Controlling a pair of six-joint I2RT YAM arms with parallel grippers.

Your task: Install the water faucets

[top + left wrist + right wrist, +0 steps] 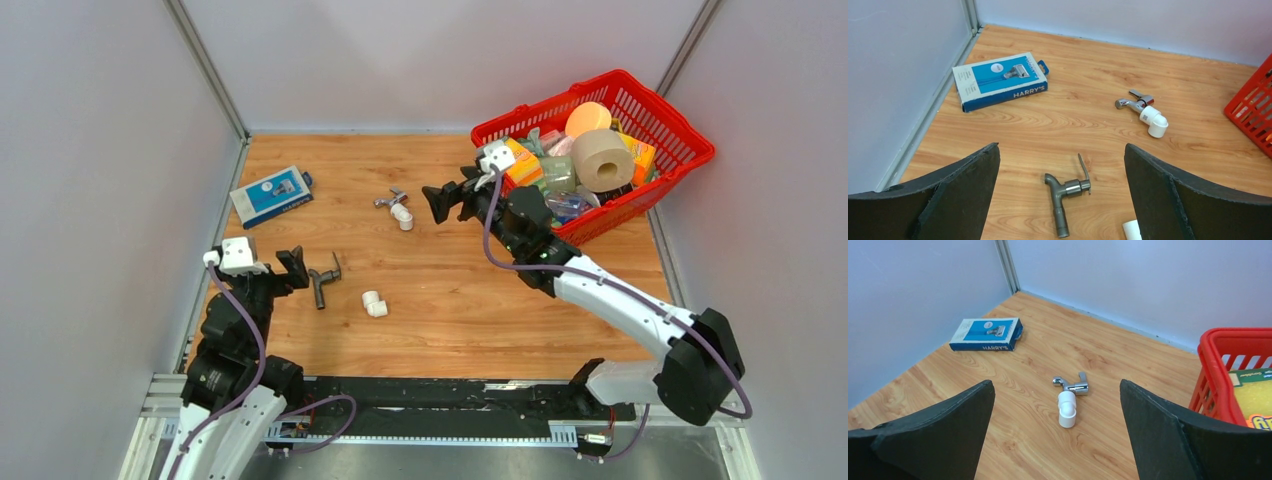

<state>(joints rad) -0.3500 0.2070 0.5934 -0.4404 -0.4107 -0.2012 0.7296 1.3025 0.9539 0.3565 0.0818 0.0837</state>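
**Work surface.** The wooden table (450,290) carried both faucets, both lying flat.

**Left end effector.** The left gripper (296,272) stood near the left edge of the table with its two black fingers (963,185) spread wide and nothing between them. The dark grey L-shaped metal faucet (1064,192) lay on the wood just beyond the fingertips, apart from both pads (in the left wrist view it sat between the two fingers). Its thin lever handle pointed away from the arm. A loose white plastic elbow fitting (374,303) lay close to the right of this faucet, not touching it.

**Right end effector.** The right gripper (434,204) was stretched toward the middle of the table, its fingers (1168,440) likewise fully parted and holding nothing. The shiny chrome faucet with a small handle (1075,386) lay ahead of it, near but not in contact. One end of this faucet met a second white plastic elbow fitting (1067,409); whether the two were threaded together could not be determined.

**Other items.** A flat blue cardboard box marked HARRY'S (271,195) lay toward the far left of the table. A red plastic mesh basket (668,108) occupied the far right corner, filled with assorted packages, among them a beige roll (602,158) and an orange ball (588,118).
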